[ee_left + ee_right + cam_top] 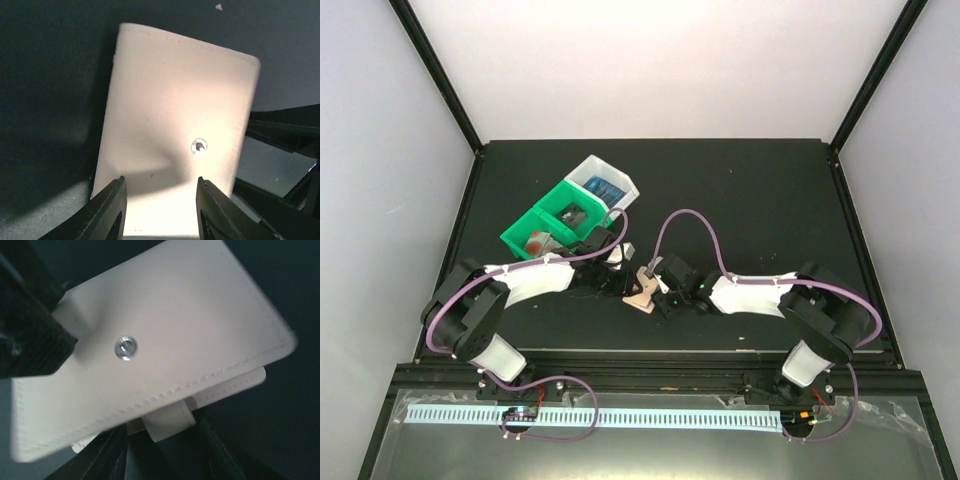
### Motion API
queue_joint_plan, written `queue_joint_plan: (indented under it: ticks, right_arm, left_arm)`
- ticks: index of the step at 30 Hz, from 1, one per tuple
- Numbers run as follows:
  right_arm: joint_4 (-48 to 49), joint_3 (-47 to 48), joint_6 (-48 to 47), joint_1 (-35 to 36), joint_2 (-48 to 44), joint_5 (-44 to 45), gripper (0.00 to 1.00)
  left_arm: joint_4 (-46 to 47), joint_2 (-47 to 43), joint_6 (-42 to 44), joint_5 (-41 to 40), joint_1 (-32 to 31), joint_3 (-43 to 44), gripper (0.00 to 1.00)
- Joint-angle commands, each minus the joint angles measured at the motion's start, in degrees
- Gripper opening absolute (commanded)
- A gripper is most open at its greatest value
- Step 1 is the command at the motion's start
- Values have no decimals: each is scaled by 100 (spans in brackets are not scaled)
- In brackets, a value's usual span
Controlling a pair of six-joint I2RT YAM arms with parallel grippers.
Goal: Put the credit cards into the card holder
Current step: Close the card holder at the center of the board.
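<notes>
A: Nearest the lens?
B: The left hand point(160, 210), fingers apart, straddling the card holder's point(175, 135) near edge.
A: And the right hand point(160, 450)?
B: Fingers apart at the snap tab point(167, 421). The holder lies mid-desk point(770, 200), between both hands.

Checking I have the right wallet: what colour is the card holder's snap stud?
Silvery metal, on the pale beige card holder; the snap stud shows best in the right wrist view.

The card holder point(175, 135) fills the room just ahead of the left gripper point(159, 210) fingers. The right gripper point(665, 295) crowds in from the fingers' right side. To their left is bare dark table point(50, 100).
</notes>
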Motion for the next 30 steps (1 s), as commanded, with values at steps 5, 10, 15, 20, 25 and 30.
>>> queue_joint_plan:
  ticks: [5, 10, 15, 20, 25, 30]
  right_arm:
    - [104, 254, 349, 79, 291, 1131, 32]
    - [43, 337, 1180, 73, 331, 1926, 31]
    - [-107, 647, 1805, 31, 481, 2476, 31]
    - [-421, 947, 2109, -152, 725, 2619, 31]
    - [-923, 1013, 2766, -538, 840, 2817, 31]
    - [-1052, 1128, 2877, -789, 787, 2760, 31]
  left_arm:
    - [-194, 321, -48, -120, 21, -131, 33]
    - [-351, 591, -5, -519, 21, -112, 28]
    - [-543, 797, 72, -936, 14, -103, 27]
    - [-618, 895, 119, -1166, 17, -127, 26]
    - [-624, 1025, 144, -1218, 7, -122, 25]
    - [-673, 1124, 178, -1254, 6, -53, 24]
